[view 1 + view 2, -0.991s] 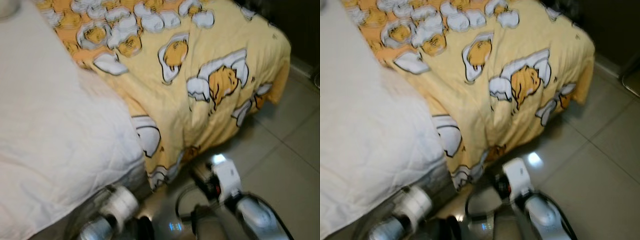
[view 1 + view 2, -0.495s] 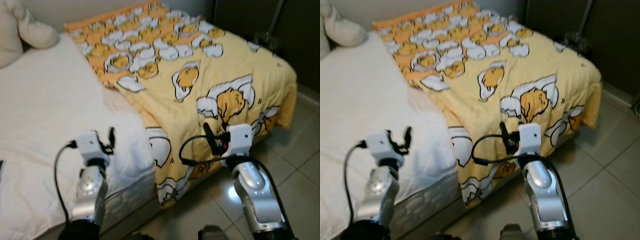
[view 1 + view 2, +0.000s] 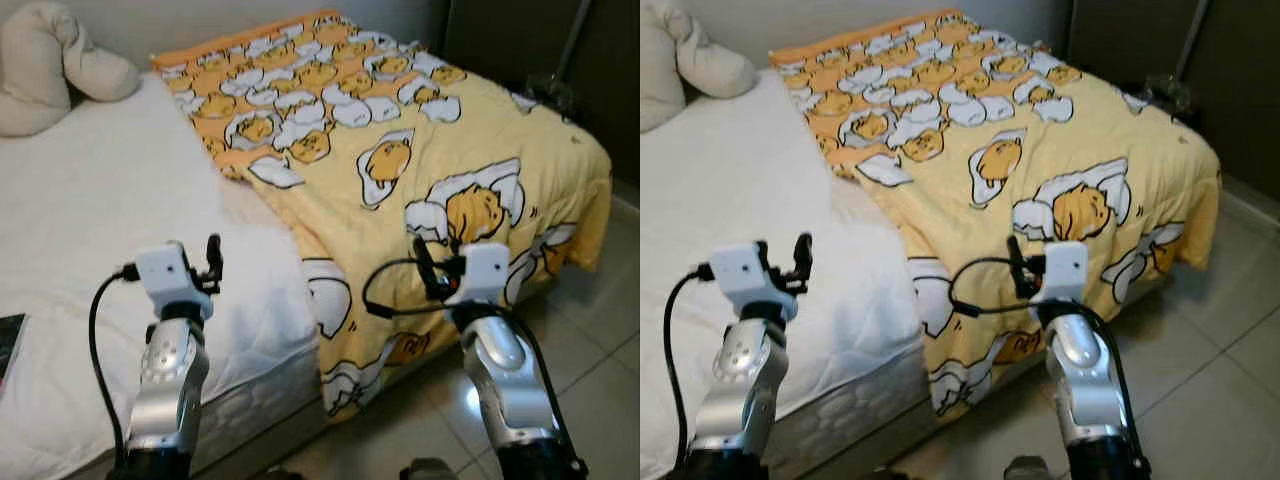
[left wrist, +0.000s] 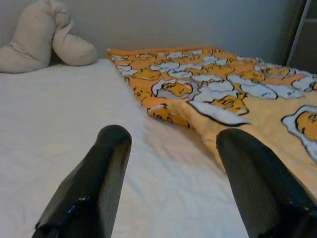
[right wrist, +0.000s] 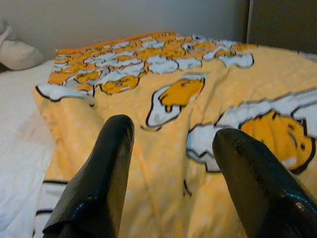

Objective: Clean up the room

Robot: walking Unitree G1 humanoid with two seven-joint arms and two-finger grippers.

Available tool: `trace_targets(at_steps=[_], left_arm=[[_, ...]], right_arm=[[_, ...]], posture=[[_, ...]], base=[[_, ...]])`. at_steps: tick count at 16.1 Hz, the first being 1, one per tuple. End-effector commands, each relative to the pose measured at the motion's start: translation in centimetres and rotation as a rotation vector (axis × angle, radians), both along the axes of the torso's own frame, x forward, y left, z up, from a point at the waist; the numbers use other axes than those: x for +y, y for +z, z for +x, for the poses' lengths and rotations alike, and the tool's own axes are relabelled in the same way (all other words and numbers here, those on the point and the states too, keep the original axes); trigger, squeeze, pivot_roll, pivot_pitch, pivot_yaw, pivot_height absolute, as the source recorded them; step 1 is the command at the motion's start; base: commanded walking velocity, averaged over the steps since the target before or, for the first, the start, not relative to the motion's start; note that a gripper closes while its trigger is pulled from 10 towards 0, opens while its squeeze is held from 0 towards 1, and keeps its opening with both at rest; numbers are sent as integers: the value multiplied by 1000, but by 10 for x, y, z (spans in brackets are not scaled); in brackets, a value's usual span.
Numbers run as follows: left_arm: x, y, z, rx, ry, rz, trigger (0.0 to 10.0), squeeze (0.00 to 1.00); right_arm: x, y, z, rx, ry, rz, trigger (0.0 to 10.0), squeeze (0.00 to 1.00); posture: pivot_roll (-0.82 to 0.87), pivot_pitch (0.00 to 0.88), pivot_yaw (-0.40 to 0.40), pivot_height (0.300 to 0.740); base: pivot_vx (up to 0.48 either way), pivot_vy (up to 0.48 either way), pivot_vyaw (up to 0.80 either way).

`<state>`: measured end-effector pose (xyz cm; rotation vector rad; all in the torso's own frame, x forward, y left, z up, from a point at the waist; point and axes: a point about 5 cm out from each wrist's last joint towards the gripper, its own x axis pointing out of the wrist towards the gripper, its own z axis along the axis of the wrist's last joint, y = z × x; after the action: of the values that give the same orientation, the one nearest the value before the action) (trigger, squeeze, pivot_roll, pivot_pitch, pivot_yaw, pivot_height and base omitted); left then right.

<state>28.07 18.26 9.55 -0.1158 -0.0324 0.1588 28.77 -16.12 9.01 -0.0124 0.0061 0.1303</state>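
Jaws parted, empty, left gripper (image 4: 168, 163), right gripper (image 5: 171, 163), above bed (image 3: 420, 150)

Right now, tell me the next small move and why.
Probably reach the right gripper forward and down to the yellow blanket. It covers only one side of the bed, the white sheet lies bare, and both grippers, left included, are open and empty.

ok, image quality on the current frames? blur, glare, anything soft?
Eye views: sharp, even light, glare patch on the floor tiles. Left wrist view: left gripper fingers soft, yellow blanket crisp. Right wrist view: blanket print slightly blurred, right gripper fingers out of focus.
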Motion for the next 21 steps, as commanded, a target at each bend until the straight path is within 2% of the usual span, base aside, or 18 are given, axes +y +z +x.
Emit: trace_targets(at_steps=[1, 5, 8, 10, 12, 14, 17, 21], left_arm=[[1, 1, 1, 20, 12, -7, 10000, 0], [3, 2, 3, 36, 7, -2, 10000, 0], [7, -1, 3, 63, 32, -14, 10000, 0], [6, -4, 5, 81, 11, -11, 10000, 0], [1, -5, 7, 85, -52, 52, 10000, 0], [0, -5, 5, 80, -60, 43, 10000, 0], [3, -9, 1, 82, -50, 63, 10000, 0], [-4, -9, 2, 75, -87, 56, 10000, 0]], right_arm=[[-1, 3, 5, -19, 0, -13, 10000, 0], [3, 1, 5, -22, 11, -10, 10000, 0], [7, 0, 4, -24, 26, -12, 10000, 0], [7, -1, 5, -24, 29, -16, 10000, 0], [12, 0, 5, -27, 58, -43, 10000, 0], [20, 6, 5, -59, 108, -65, 10000, 0], [22, 8, 6, -50, 133, -101, 10000, 0], [24, 6, 6, -35, 145, -98, 10000, 0]], posture=[[-204, 0, 158, 723], [-199, 0, 162, 723], [-192, 0, 162, 723], [-191, 0, 162, 723], [-192, 0, 163, 723], [-199, 0, 164, 723], [-204, 0, 163, 723], [-205, 0, 161, 723]], base=[[0, -454, 788], [0, -447, 780], [259, -401, 765], [278, -388, 756], [0, 0, 0], [0, 0, 0], [0, 0, 0], [432, 0, 0]])
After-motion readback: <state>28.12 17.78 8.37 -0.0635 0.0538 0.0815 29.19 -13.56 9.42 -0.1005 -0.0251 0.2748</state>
